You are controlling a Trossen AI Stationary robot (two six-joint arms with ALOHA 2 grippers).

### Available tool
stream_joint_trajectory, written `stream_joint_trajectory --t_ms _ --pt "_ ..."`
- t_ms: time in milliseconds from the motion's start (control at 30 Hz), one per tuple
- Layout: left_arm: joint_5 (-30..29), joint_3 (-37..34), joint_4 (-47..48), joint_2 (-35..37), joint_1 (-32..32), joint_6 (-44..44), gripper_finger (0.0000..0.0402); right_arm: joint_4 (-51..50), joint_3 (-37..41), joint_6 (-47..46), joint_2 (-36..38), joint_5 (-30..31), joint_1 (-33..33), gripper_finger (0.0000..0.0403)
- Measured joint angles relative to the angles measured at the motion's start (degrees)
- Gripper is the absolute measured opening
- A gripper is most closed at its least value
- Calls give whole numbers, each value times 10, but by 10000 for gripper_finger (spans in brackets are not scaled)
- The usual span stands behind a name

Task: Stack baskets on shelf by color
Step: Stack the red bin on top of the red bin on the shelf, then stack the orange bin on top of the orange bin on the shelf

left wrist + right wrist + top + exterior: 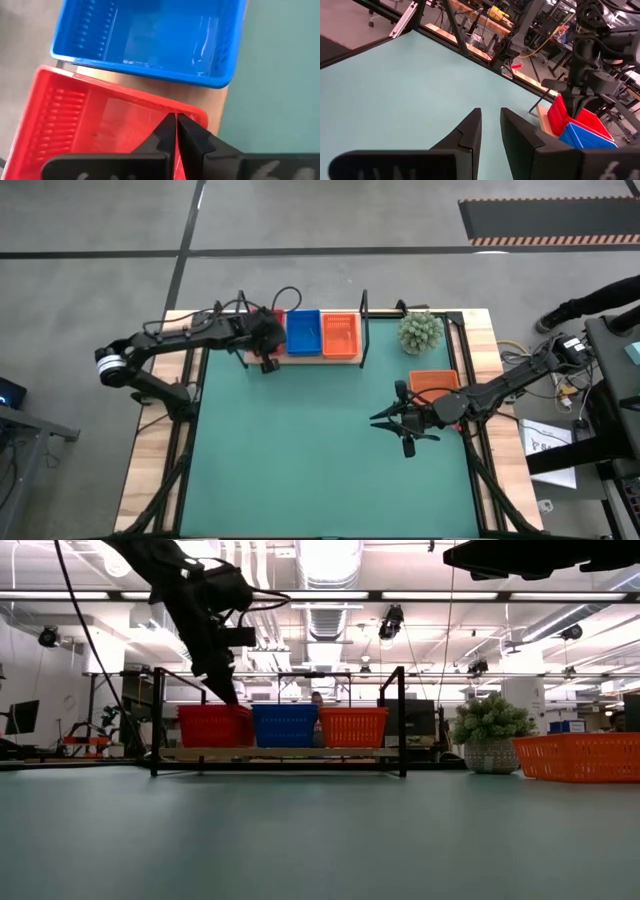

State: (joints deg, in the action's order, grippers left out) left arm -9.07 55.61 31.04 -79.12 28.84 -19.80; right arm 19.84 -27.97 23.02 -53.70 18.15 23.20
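Observation:
The light-wood shelf (305,358) stands at the table's far side with a red basket (215,726), a blue basket (303,332) and an orange basket (341,335) side by side on its board. My left gripper (175,118) is over the red basket, shut at its rim; the arm hides most of that basket in the high view. Another orange basket (435,383) rests on the table at the right. My right gripper (491,114) is open and empty above the table, just near of that basket. My left gripper is shut on the red basket's rim (192,111), close to the corner beside the blue basket on the near side. The fingers come from above, slanting down. The fingertips hide how the wall lies between them. The basket sits level on the shelf board.
A potted green plant (420,331) stands right of the shelf, far of the loose orange basket. Black upright frames (402,720) bound the shelf's ends. The green table top (300,450) stretches open in the middle and near. A person's leg (590,305) shows beyond the right edge.

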Motion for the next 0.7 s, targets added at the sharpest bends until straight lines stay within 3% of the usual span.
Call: stream_joint_trajectory --t_ms 433,700 --pt "0 1 -4 5 -35 45 0 1 0 -1 0 0 0 63" --pt "-30 1 -4 40 -39 48 0 1 0 -10 0 0 0 63"
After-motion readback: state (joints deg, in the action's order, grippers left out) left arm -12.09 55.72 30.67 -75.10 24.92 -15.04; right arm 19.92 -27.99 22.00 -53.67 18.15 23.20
